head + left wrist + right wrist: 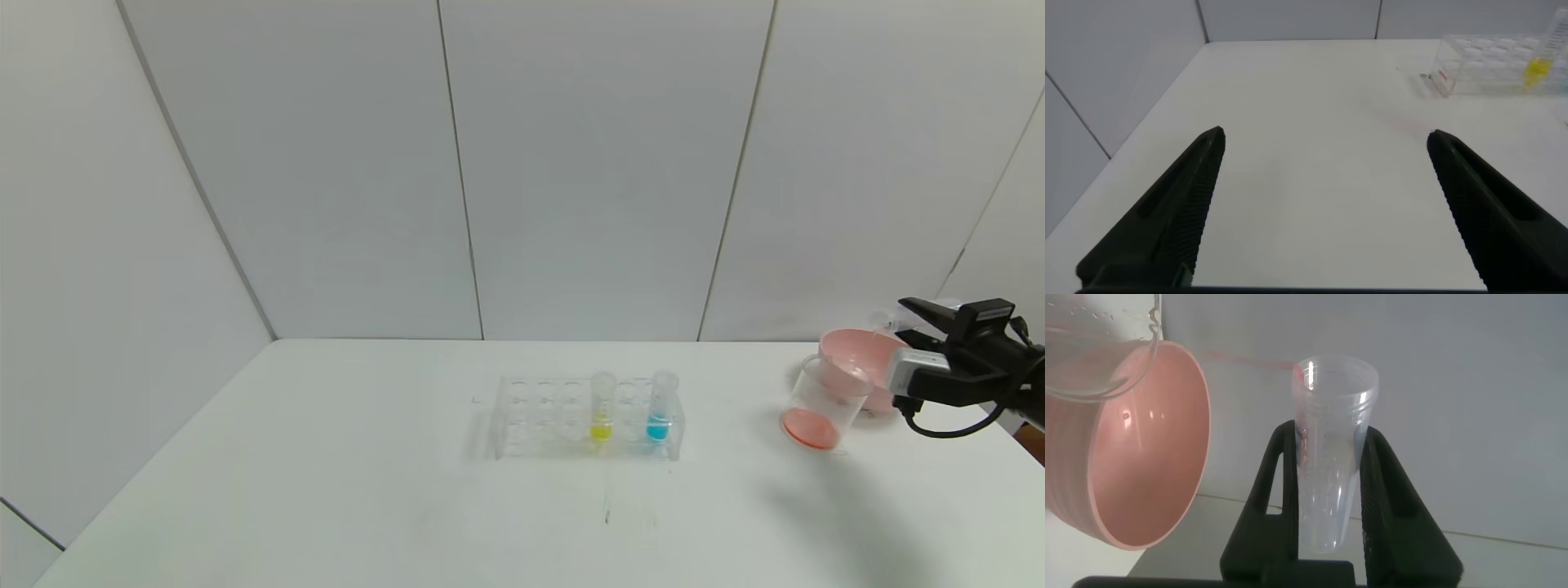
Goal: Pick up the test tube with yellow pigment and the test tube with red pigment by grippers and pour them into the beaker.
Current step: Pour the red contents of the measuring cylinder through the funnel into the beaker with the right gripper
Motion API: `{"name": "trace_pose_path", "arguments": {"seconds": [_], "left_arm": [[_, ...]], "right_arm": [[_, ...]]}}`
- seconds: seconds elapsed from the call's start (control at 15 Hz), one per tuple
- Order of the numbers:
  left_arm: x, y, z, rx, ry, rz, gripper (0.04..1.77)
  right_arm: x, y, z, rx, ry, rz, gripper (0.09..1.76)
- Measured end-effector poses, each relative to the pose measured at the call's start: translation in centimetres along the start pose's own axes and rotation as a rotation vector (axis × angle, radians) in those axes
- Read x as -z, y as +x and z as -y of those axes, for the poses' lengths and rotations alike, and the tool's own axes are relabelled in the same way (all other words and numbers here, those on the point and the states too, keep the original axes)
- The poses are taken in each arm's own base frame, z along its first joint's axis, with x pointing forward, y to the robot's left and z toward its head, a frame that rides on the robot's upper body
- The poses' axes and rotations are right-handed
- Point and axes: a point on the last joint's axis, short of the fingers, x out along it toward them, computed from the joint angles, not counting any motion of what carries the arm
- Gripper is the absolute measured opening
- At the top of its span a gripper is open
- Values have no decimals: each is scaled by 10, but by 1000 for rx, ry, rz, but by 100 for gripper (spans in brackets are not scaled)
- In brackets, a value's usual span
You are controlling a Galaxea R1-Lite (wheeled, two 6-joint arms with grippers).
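Note:
The test tube with yellow pigment (602,408) stands upright in the clear rack (543,412) at mid-table; it also shows in the left wrist view (1538,69). My right gripper (910,314) is at the far right, above the pink bowl, shut on the test tube with red pigment (1331,490). That tube is tipped and holds only red traces. The clear beaker (824,404) stands beside the bowl with red-orange liquid in its bottom; its rim shows in the right wrist view (1094,367). My left gripper (1324,135) is open and empty over the table's left part, outside the head view.
A tube with blue liquid (660,408) stands in the rack's right end. The pink bowl (865,359) sits behind the beaker near the table's right edge and fills one side of the right wrist view (1135,457). White wall panels stand behind the table.

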Motion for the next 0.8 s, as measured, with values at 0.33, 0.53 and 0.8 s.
{"name": "trace_pose_path", "arguments": {"seconds": [0.33, 0.53, 0.8], "left_arm": [[0, 0, 0, 0, 0, 0, 176], [0, 0, 0, 0, 0, 0, 176], [0, 0, 0, 0, 0, 0, 176]], "right_arm": [[-1, 0, 0, 1, -17, 2, 50], [-1, 1, 1, 3, 16, 0, 50], [-4, 17, 22, 73, 401, -39, 50]]}}
